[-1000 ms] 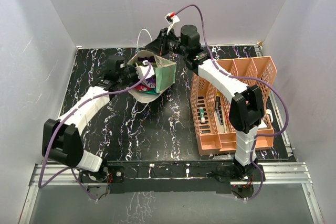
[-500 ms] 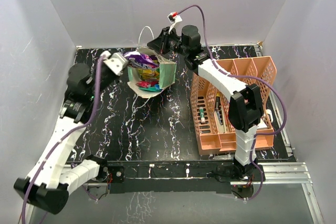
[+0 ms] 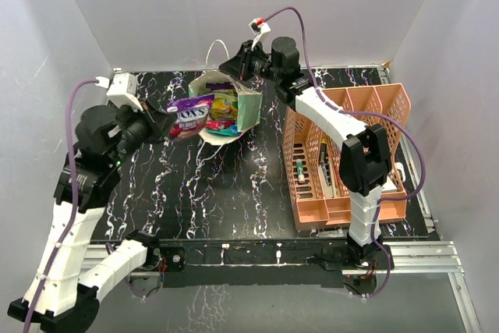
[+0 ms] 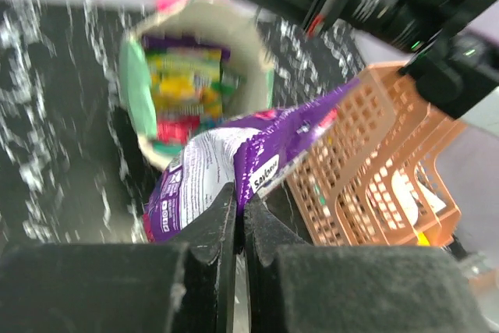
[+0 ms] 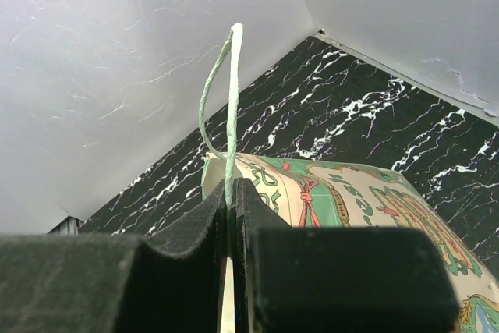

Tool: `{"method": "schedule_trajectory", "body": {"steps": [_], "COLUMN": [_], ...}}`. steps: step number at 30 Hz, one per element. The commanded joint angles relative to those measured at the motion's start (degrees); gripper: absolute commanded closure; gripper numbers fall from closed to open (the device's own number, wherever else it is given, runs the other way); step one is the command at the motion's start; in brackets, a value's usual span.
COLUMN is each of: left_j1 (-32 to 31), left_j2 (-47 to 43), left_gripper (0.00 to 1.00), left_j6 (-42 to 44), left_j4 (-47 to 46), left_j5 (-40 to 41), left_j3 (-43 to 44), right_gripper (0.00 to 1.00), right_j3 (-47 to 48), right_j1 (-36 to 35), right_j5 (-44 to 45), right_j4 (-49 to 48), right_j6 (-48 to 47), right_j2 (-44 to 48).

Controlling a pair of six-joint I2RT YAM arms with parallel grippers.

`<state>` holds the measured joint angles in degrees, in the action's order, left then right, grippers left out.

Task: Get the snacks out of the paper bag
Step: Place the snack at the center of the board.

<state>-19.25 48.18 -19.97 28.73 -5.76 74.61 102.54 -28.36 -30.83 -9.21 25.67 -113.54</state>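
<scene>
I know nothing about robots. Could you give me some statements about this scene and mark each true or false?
1. The left gripper is shut on the purple packet. True.
2. The paper bag is empty. False: a yellow-green packet and others lie inside.
3. The right gripper pinches the bag's cord handle. True.
4. The purple packet lies in the organiser. False: the left gripper holds it by the bag's mouth, well left of the peach organiser.

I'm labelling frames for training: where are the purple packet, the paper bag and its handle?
purple packet (image 3: 191, 116), top view, middle of its printed face.
paper bag (image 3: 248, 111), top view, its green side panel.
handle (image 5: 231, 99), right wrist view, upright stretch of the cord.
</scene>
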Motion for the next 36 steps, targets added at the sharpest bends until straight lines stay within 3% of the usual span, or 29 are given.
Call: {"method": "schedule_trajectory", "body": {"steps": [1, 8, 14, 18, 25, 29, 36], "left_j1": [0.08, -0.87, -7.69, -16.62, -30.48, -29.83, -28.82], "left_j2": [1.32, -4.52, -3.95, 0.56, 6.76, 10.16, 17.55], "left_gripper": [1.00, 1.00, 1.00, 1.00, 1.00, 1.00, 1.00], "left_j6": [-14.94, -35.35, -33.79, -36.30, -54.23, -57.69, -47.87], "left_j4": [8.85, -8.83, -4.99, -9.97, -33.29, -29.31, -15.94], "left_j5": [-3.78, -22.62, -23.46, -19.33, -9.59, -4.28, 6.47], "left_j3": [-2.19, -20.94, -25.14, -27.87, -40.15, -43.81, -38.08], "right_gripper": [0.93, 0.93, 0.93, 0.93, 0.93, 0.93, 0.93], "right_j3": [1.67, 2.04, -1.28, -1.47, -1.54, -1.40, -2.43], "right_j1": [0.76, 0.77, 0.79, 0.83, 0.77, 0.79, 0.71], "right_j5": [-1.33, -1.50, 1.38, 3.13, 4.72, 4.68, 4.21], "right_j4": [-2.32, -1.33, -3.01, -1.72, 0.33, 1.39, 1.14], "right_j6": [0.81, 1.84, 1.79, 0.54, -0.62, -1.40, -1.68], "right_j2": [0.64, 0.66, 2.88, 3.12, 4.11, 4.40, 4.59]}}
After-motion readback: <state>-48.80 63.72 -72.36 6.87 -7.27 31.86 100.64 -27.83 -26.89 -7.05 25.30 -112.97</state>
